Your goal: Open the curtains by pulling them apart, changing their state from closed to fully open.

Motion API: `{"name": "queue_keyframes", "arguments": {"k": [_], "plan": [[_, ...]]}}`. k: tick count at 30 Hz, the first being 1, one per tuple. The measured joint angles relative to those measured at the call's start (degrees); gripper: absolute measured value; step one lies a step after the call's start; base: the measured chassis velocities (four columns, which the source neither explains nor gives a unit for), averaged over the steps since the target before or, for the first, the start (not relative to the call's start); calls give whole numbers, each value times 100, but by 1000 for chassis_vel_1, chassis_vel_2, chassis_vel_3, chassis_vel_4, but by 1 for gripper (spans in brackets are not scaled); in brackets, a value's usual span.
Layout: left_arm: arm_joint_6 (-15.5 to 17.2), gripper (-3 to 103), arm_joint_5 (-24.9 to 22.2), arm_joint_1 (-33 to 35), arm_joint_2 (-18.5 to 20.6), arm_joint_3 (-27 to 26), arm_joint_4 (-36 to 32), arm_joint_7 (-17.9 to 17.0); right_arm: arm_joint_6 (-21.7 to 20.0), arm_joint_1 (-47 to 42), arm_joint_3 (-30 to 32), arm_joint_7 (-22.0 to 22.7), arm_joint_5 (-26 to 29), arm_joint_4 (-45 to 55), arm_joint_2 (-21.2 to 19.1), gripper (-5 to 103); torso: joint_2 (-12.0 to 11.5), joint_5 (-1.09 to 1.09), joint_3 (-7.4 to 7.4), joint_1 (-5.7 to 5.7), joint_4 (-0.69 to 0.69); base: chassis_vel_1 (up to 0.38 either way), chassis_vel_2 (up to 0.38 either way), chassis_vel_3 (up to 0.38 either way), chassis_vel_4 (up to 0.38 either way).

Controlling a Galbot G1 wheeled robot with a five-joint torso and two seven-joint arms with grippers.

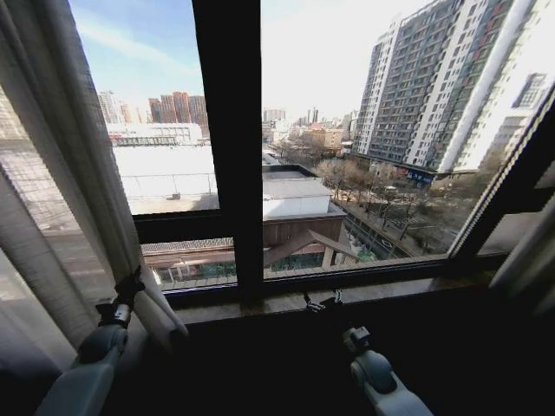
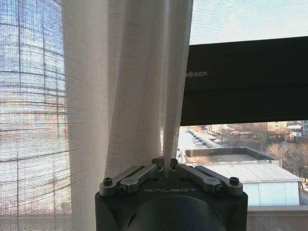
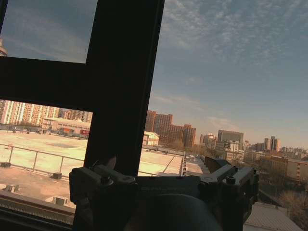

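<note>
Two curtain panels frame the window. We see the left curtain (image 1: 61, 199) gathered against the left side of the frame, and a strip of pale fabric at the far right edge (image 1: 529, 260). The central glass and the black window bar (image 1: 227, 139) stand bare, so we judge the opening largely done. The left gripper (image 2: 167, 166) pinches a narrow pleat of the left curtain (image 2: 139, 86) between closed fingers, presumably to hold the bunch aside. The right gripper (image 3: 163, 178) hangs near the sill, fingers spread wide, touching nothing; it faces the bar (image 3: 122, 86).
</note>
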Motion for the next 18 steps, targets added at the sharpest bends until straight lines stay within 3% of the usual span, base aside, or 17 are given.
{"name": "queue_keyframes", "arguments": {"k": [6,18], "plan": [[-14,0,12,-1,-16,-2,19,-5,0,0,0,0,0,0,0,100,0,0,0,0,1,403,279,-430,-274],[-44,0,18,23,-13,-21,33,-13,0,-1,-1,0,0,1,0,100,2,-1,-2,-4,2,519,218,-514,-200]]}}
